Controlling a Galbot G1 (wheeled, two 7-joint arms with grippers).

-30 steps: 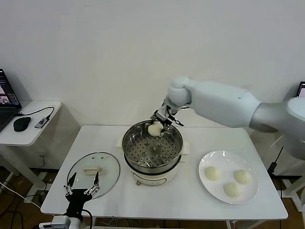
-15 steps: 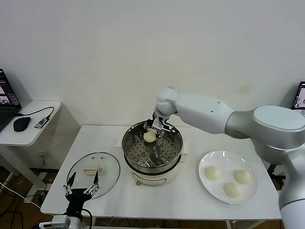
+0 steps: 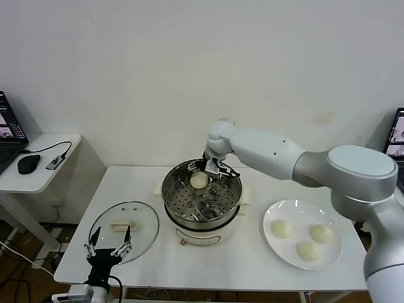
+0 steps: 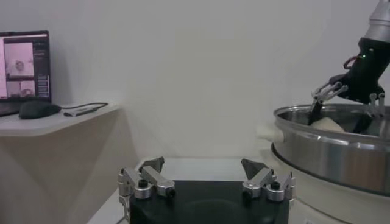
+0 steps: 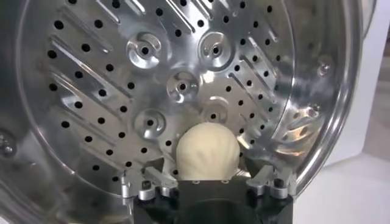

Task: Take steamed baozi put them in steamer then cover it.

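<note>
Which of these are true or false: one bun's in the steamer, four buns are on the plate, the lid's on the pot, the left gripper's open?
One baozi lies on the steamer tray, between the open right gripper fingers: true.
Four buns are on the plate: false, three.
The cover is on the pot: false, it lies on the table left of the steamer.
The left gripper is open: true, parked at the table's near edge.

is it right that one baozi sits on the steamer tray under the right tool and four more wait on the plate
Not quite: the plate holds three baozi, not four, as the head view shows. One baozi does sit on the steamer tray under the right tool.
</note>
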